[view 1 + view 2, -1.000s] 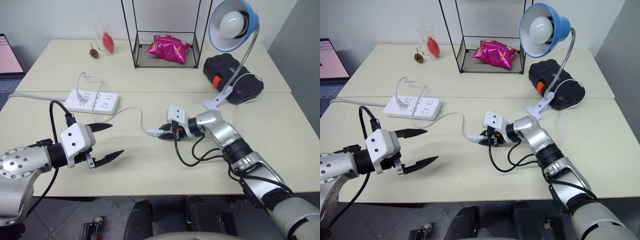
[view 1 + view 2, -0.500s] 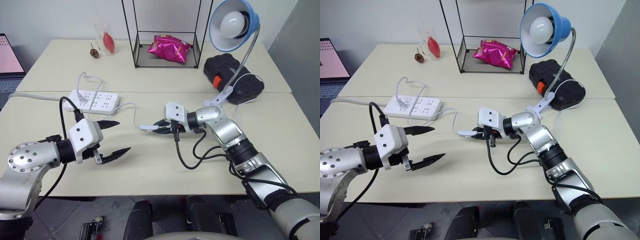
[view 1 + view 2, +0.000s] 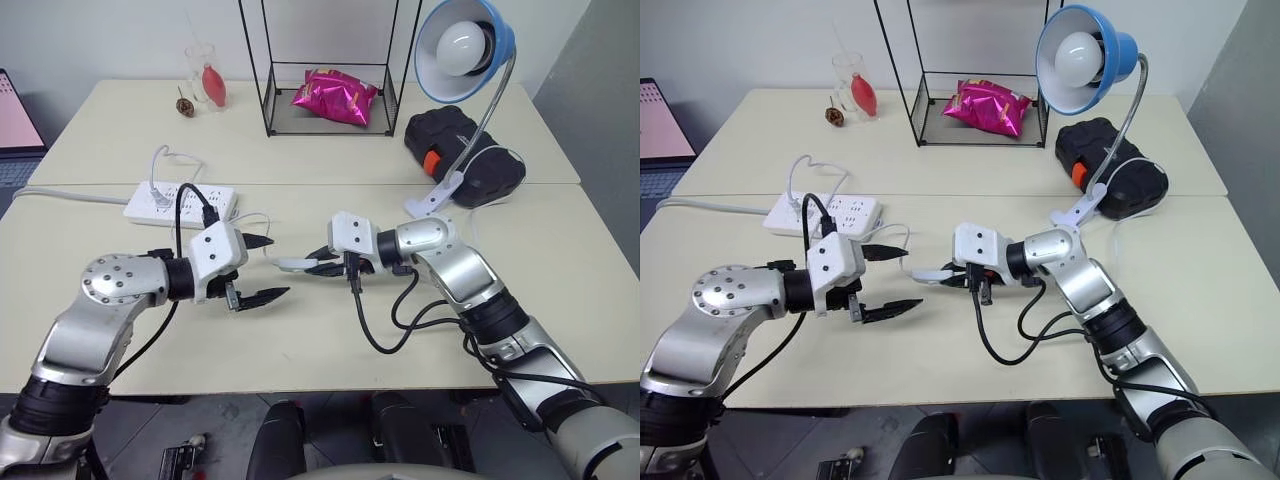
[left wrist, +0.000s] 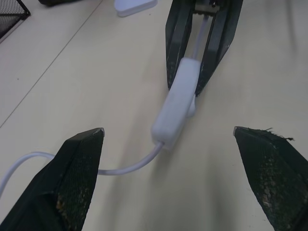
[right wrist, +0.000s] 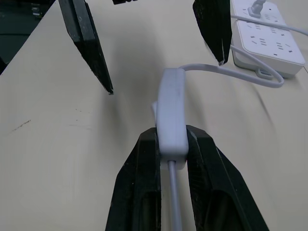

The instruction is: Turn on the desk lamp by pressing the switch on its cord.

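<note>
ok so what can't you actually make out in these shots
- Switch: its button shows only as a small bump on its side in both wrist views; the right end effector covers its rear end.
- Desk lamp: whether the bulb is lit is unclear in the head views.
- Cord: partly hidden behind the right arm.

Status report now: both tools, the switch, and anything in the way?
Right tool shut on switch. Left tool open, facing it. Lamp unlit. Nothing between.

Both head eyes look down and forward over the table (image 3: 300, 330). Each wrist camera sits close, facing the other gripper; both share the switch (image 4: 177, 101) and cord (image 5: 226, 73).
</note>
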You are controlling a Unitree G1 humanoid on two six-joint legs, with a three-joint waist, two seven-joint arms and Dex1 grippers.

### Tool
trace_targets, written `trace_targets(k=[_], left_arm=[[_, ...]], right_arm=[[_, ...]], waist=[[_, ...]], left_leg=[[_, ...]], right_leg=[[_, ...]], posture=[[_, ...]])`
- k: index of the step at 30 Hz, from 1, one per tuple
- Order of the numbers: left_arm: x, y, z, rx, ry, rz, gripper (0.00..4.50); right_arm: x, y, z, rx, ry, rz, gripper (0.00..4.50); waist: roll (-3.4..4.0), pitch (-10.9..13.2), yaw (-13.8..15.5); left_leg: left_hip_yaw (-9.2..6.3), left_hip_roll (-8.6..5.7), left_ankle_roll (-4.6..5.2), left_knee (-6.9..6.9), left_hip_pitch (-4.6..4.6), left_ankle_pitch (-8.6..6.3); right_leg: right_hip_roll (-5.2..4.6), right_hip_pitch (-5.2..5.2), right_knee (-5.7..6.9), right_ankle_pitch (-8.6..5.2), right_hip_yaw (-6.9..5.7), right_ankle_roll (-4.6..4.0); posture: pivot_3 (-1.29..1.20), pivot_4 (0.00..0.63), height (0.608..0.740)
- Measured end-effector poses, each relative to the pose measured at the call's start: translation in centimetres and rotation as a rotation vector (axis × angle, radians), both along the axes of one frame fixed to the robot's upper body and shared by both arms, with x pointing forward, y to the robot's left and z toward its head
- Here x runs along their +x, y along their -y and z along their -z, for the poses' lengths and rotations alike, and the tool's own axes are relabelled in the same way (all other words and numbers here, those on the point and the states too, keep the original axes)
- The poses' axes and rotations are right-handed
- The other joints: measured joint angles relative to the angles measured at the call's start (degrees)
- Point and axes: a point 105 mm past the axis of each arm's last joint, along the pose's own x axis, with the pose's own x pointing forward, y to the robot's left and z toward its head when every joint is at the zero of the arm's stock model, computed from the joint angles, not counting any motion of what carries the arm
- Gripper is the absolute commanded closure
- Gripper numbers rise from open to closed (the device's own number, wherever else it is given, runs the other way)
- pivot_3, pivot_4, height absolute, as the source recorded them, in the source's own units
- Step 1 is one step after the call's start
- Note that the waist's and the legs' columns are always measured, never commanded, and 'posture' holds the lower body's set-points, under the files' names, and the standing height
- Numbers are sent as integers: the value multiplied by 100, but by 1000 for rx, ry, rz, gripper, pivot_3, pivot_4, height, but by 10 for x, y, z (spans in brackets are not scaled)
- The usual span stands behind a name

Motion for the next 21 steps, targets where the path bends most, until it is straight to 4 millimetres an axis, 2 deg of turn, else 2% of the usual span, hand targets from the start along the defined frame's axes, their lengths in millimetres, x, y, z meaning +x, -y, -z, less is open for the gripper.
trace_targets(k=[7,17,21], left_arm=[[7,2,6,10,4,10,0],[6,10,7,-4,2,44,0],[8,14,4,-8,14,56,674]], right_arm=[[-3,1,4,-10,-9,0,4112],[-5,1,5,-22,-13,-6,4112],[-5,0,6,-26,-16,-8,4112]], waist=[[0,0,0],[0,0,0],[0,0,0]], left_leg=[[-2,0,0,0,0,0],[-2,0,0,0,0,0],[-2,0,0,1,0,0]], right_leg=[[0,0,1,0,-1,0],[0,0,1,0,-1,1],[0,0,2,0,0,1]], posture=[[0,150,740],[0,150,740],[0,150,740]])
